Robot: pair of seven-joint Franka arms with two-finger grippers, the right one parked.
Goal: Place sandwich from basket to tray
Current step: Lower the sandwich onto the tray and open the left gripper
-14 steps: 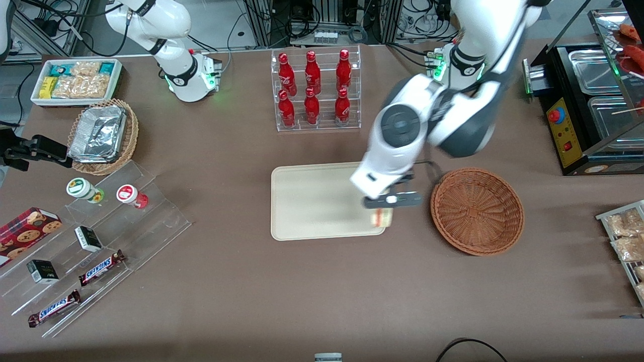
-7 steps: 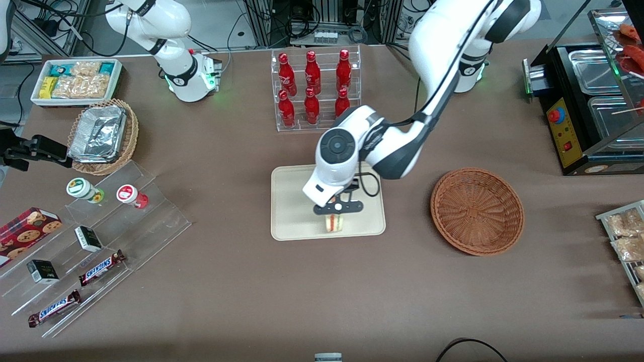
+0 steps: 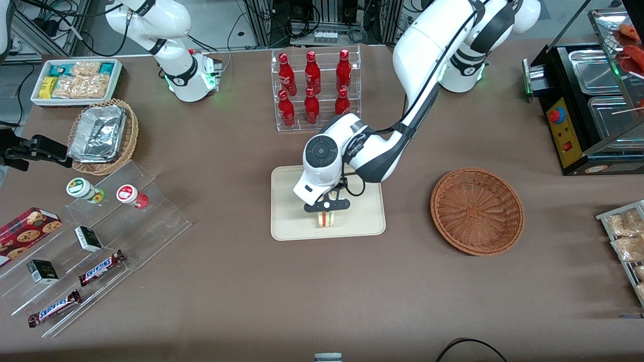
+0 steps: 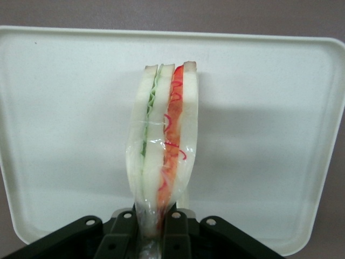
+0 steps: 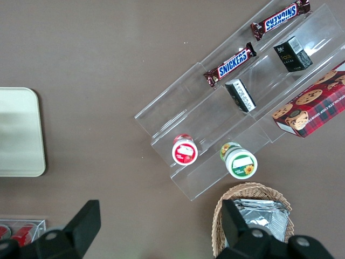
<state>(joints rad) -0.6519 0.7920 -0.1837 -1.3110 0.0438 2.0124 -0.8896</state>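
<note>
Sandwich [image 4: 164, 145]: pinched at one narrow end of its clear wrap, hanging over the tray with the cut edge, green and red layers, facing the wrist camera; whether its free end touches the tray surface I cannot tell.
Gripper [image 3: 326, 206]: over the tray's middle, toward the edge nearer the front camera, fingers [image 4: 178, 229] drawn in narrow on the sandwich's wrapped end. My guess is that gripping the end keeps the soft bread from being squashed.
Tray [image 3: 289, 221]: cream, low rim, flat on the brown table between the bottle rack [image 3: 316, 90] and the front camera; plenty of bare surface around the sandwich, so a release here should land well inside the rim.
Basket [image 3: 477, 211]: reddish-brown wicker, beside the tray toward the working arm's end of the table, nothing in it.
Stage, as I judge it: carry done, set-down pending.
Risk: held on edge, the wedge may tip onto a flat face when let go, which would still leave it on the tray.
</note>
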